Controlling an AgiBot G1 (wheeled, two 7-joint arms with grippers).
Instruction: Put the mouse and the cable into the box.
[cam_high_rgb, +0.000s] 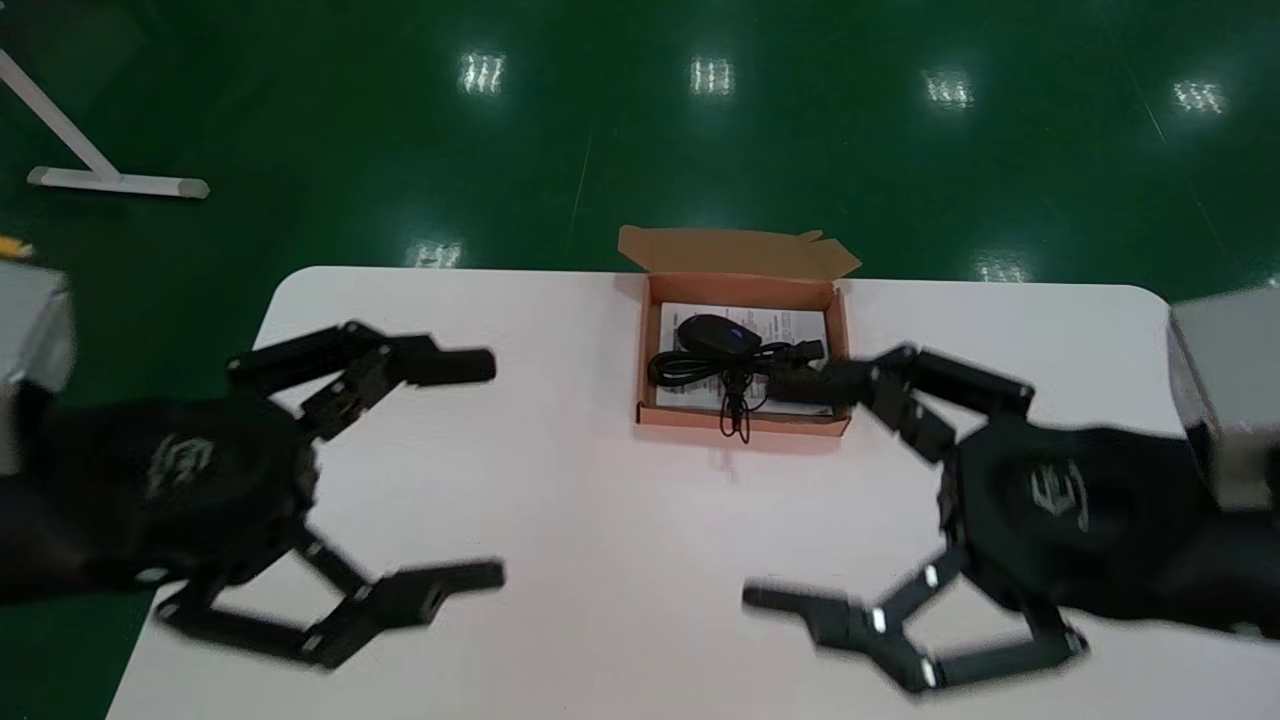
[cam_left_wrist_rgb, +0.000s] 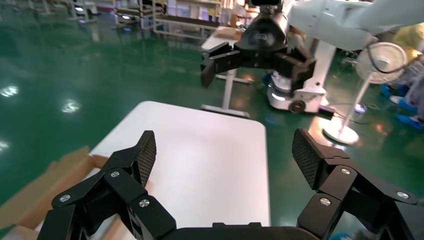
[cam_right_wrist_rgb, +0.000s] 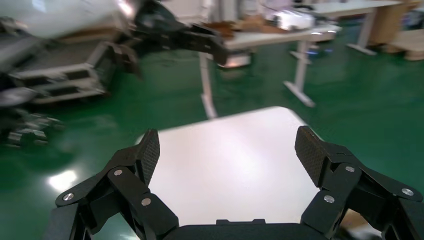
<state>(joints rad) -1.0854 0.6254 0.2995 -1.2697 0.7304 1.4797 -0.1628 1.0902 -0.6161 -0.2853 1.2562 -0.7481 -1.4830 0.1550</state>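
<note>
1. Head view, nearest first: the left gripper (cam_high_rgb: 497, 470) sits at 8 o'clock and the right gripper (cam_high_rgb: 765, 490) at 4 o'clock. Both are high over the table (cam_high_rgb: 560, 520), fingers spread wide, nothing between them.
2. Beyond them, toward 12 o'clock, the box (cam_high_rgb: 644, 350) stands open with its flap up on the far side. The mouse (cam_high_rgb: 712, 333) lies inside on a printed leaflet (cam_high_rgb: 790, 322). The cable (cam_high_rgb: 690, 368) is bunched beside it, but one loop droops over the near rim, at the box's 6 o'clock.
3. Watch this: the right gripper's upper finger overlaps the box's near right corner. My read is that a careless low sweep there could hook the loose loop and drag the cable out, or shove the light carton.
4. Left wrist view: the left gripper's pads are apart and empty. White tabletop lies beyond, with a cardboard flap at the edge and the right gripper farther off.
5. Right wrist view: the jaws are wide over bare tabletop, and the left gripper is opposite.
6. Surface and room: a smooth white table with rounded corners and a glossy green floor (cam_high_rgb: 900, 170) throwing back lamp glare. A white stand foot (cam_high_rgb: 115, 181) sits at 10 o'clock in the head view, and the wrist views show workbenches (cam_right_wrist_rgb: 300, 35) and a fan (cam_left_wrist_rgb: 385, 60).
</note>
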